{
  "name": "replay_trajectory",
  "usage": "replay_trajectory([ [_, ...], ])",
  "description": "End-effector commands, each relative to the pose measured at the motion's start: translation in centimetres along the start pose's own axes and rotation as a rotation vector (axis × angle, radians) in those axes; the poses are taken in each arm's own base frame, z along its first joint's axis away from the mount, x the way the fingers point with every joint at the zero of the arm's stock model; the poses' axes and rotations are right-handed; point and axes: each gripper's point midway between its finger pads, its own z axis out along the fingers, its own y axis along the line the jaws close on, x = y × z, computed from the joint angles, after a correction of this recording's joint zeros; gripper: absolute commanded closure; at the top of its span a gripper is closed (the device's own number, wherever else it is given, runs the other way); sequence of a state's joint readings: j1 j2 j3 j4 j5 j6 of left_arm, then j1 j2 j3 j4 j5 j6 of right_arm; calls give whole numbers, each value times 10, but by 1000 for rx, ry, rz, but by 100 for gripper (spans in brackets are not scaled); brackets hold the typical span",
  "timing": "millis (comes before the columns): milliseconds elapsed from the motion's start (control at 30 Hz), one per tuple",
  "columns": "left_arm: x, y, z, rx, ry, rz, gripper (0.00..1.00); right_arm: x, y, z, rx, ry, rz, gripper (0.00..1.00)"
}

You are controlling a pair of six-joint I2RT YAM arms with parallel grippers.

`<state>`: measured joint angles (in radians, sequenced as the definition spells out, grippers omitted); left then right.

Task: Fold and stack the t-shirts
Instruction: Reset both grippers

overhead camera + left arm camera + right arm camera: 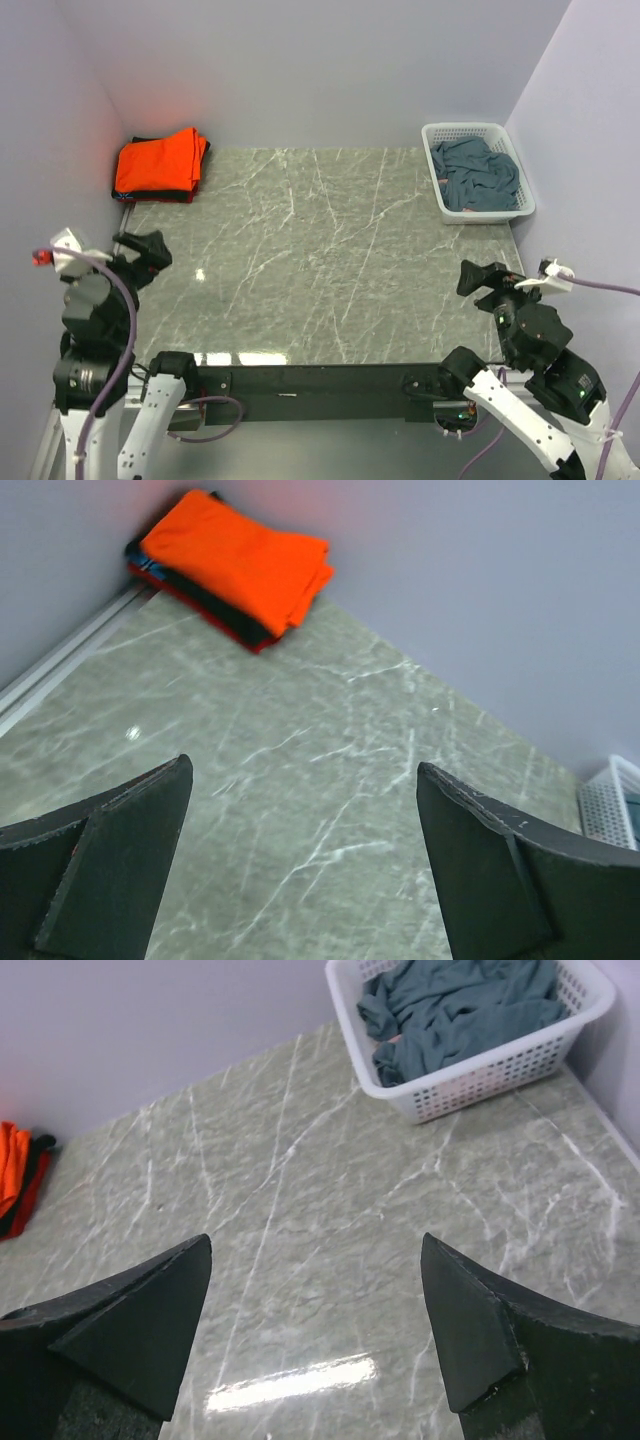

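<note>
Marble table (320,260), white basket (437,133) at its far right holding the slate blue-grey t-shirt (480,175), crumpled, likely next to fold; orange t-shirt (160,160) folded on top of black t-shirt (215,602) in far-left corner (stack parked out of the way); left gripper (305,770) and right gripper (315,1245) both spread wide, holding nothing, at near edge

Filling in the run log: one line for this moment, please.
orange shirt: folded, atop pile, far-left corner | grey-blue shirt: crumpled in basket | left gripper: open, empty | right gripper: open, empty
</note>
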<state>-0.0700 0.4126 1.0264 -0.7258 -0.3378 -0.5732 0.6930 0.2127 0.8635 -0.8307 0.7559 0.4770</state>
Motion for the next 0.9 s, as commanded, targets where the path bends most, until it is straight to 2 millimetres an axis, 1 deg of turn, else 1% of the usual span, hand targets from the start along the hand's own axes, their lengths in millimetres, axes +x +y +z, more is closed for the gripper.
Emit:
replay_trajectory([
  [0, 12, 27, -8, -77, -37, -33, 0, -2, -11, 3, 35, -79, 37, 9],
  [67, 7, 28, -16, -44, -86, -38, 1, -1, -16, 0, 26, -98, 65, 8],
  [100, 5, 28, -17, -38, -100, -40, 1, 5, -18, 1, 31, -94, 66, 8],
  [133, 3, 27, -18, -27, -117, -45, 1, 5, -20, -1, 27, -105, 81, 8],
  [200, 7, 30, -19, -16, -133, -50, 1, 11, -23, 1, 33, -110, 94, 8],
  [233, 5, 28, -18, -3, -152, -53, 1, 9, -24, -1, 25, -123, 106, 8],
  [267, 11, 31, -17, 1, -152, -57, 0, 9, -24, 0, 26, -127, 94, 8],
  [300, 14, 32, -17, 2, -158, -65, 0, 6, -25, -4, 7, -146, 111, 8],
  [333, 12, 32, -16, 7, -182, -90, 1, 5, -25, -4, -1, -151, 106, 8],
  [367, 19, 36, -15, 12, -192, -92, 0, 6, -23, -5, -13, -150, 105, 8],
  [467, 25, 39, -14, 41, -227, -84, 1, 8, -17, -5, -53, -140, 92, 7],
  [533, 33, 37, -12, 66, -208, -67, 1, 10, -13, -4, -69, -130, 73, 7],
  [567, 35, 38, -16, 84, -224, -76, 0, 9, -11, -4, -78, -132, 70, 7],
  [667, 37, 39, -17, 93, -229, -68, 1, 12, -4, -2, -105, -118, 46, 7],
  [733, 39, 40, -15, 83, -226, -60, 1, 13, -3, -2, -110, -115, 37, 6],
  [867, 45, 36, -10, 91, -187, -38, 1, 14, 1, -2, -129, -106, 29, 6],
])
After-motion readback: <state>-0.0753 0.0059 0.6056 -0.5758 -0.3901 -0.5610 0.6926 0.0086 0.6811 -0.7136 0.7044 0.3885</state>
